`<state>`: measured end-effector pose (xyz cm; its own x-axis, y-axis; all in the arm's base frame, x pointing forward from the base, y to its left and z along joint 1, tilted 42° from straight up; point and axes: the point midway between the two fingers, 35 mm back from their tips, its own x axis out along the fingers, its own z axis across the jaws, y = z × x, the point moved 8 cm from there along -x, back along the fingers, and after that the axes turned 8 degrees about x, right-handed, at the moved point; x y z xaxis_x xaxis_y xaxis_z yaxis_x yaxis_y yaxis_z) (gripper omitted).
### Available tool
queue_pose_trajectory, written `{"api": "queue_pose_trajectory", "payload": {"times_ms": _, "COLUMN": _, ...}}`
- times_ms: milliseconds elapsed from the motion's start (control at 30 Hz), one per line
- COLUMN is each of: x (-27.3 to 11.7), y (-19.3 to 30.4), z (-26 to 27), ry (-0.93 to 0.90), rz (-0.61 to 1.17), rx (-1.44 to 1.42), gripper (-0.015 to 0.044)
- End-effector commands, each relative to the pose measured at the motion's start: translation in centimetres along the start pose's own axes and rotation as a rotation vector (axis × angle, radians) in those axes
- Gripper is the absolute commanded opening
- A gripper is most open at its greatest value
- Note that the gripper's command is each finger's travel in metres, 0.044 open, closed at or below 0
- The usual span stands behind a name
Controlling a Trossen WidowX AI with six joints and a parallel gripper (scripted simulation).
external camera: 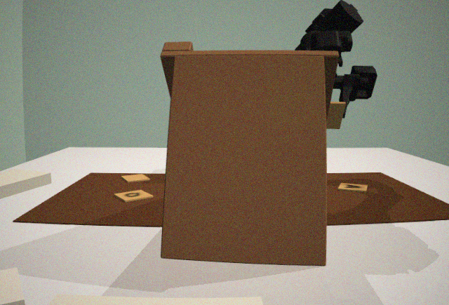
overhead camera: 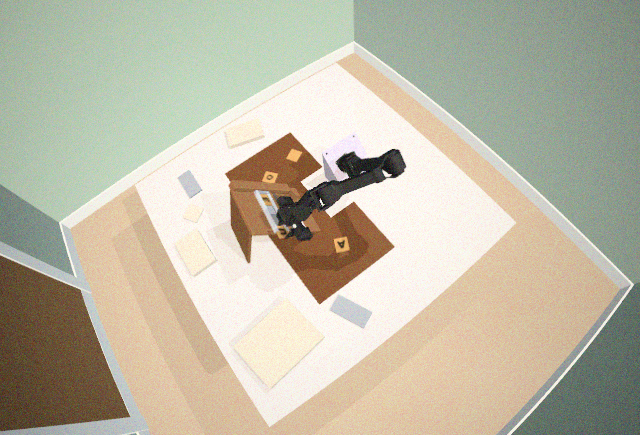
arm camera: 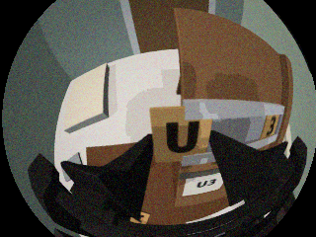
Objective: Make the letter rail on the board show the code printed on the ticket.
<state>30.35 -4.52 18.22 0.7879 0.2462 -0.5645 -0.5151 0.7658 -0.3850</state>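
Two characters, "U3", were printed on the ticket (arm camera: 202, 184). The pincer (overhead camera: 293, 225) (arm camera: 182, 136), partly open, gripped the U tile (arm camera: 168, 114) (external camera: 336, 115) (overhead camera: 282, 232) at the rail's (arm camera: 232, 106) (overhead camera: 265, 213) left end, its letter upright in the wrist view. The 3 tile (arm camera: 270, 126) (overhead camera: 266, 199) sat at the rail's right end, the rail running lengthwise left to right.

On your exterior view, a U tile (external camera: 335, 115) juts past the board's (external camera: 246, 156) right edge, below your claw (external camera: 344, 107).
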Motion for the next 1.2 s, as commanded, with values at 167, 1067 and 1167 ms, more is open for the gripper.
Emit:
{"api": "queue_pose_trajectory", "payload": {"times_ms": 167, "x": 0.1, "y": -0.1, "z": -0.6, "ry": -0.001, "rz": 0.002, "rx": -0.003, "gripper": 0.0000}}
{"api": "queue_pose_trajectory", "payload": {"times_ms": 1067, "x": 0.1, "y": -0.3, "z": -1.8, "ry": 0.000, "rz": 0.002, "rx": -0.003, "gripper": 0.0000}}
{"api": "queue_pose_trajectory", "payload": {"times_ms": 1167, "x": 0.1, "y": -0.3, "z": -1.8, "ry": 0.000, "rz": 0.002, "rx": -0.003, "gripper": 0.0000}}
